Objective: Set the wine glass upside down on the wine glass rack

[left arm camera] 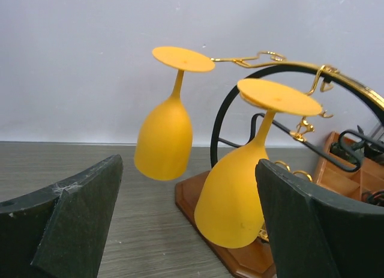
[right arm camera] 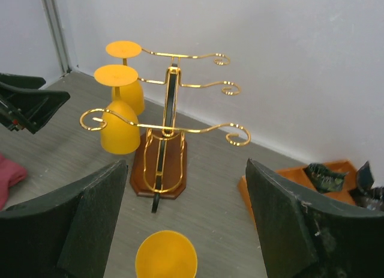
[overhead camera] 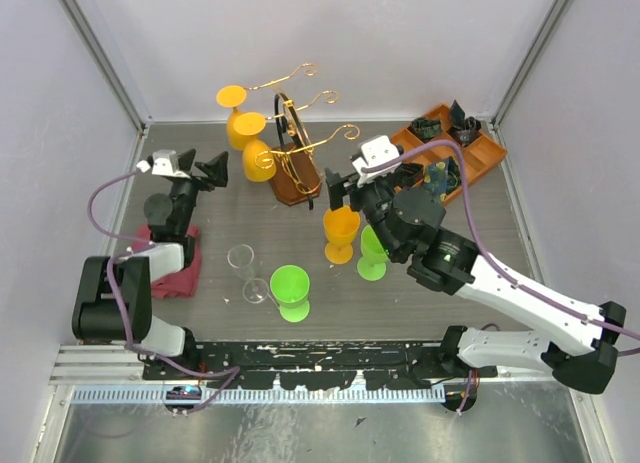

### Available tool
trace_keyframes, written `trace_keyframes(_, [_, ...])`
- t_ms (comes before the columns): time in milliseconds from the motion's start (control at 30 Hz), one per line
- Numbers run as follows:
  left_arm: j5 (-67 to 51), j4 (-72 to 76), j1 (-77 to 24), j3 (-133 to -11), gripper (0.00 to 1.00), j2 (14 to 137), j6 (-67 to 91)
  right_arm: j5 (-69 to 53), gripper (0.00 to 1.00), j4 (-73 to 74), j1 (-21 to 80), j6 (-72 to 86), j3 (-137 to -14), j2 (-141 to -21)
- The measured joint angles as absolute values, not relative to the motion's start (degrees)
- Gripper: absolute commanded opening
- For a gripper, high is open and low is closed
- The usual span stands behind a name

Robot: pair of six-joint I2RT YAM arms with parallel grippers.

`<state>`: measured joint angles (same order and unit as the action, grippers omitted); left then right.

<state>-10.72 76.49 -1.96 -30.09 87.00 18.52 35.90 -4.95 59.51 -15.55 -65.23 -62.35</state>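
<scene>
Spread wide and empty, the right jaws hover over an upright orange wine glass [right arm camera: 166, 254] on the counter [right arm camera: 222, 218]. Ahead of them stands the wine glass rack [right arm camera: 159, 164], two orange glasses [left arm camera: 164, 137] hanging upside down from it, directly before the empty, parted left jaws.

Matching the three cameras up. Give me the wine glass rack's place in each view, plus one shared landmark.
Top external: wine glass rack sits upper centre.
Left wrist: right half, running off the right edge.
Right wrist: centre, whole rack seen.
Shared landmark: two orange glasses hanging upside down on it.
</scene>
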Motion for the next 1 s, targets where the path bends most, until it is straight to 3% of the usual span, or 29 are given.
trace_keyframes(433, [-6.31, 36.80, -1.91, -42.85, 0.98, 59.64, 12.49, 38.22, 0.87, 21.21, 59.51, 6.22, -65.58, -60.82])
trace_keyframes(767, [-9.98, 10.15, -1.91, -59.09, 0.98, 58.00, 12.08, 33.34, 0.83, 27.22, 57.34, 12.71, -66.98, -69.69])
trace_keyframes(1000, [-17.04, -2.46, -1.96, -71.55, 0.98, 59.42, 13.06, 25.93, 0.81, 28.62, 45.80, 14.59, -67.02, -71.13])
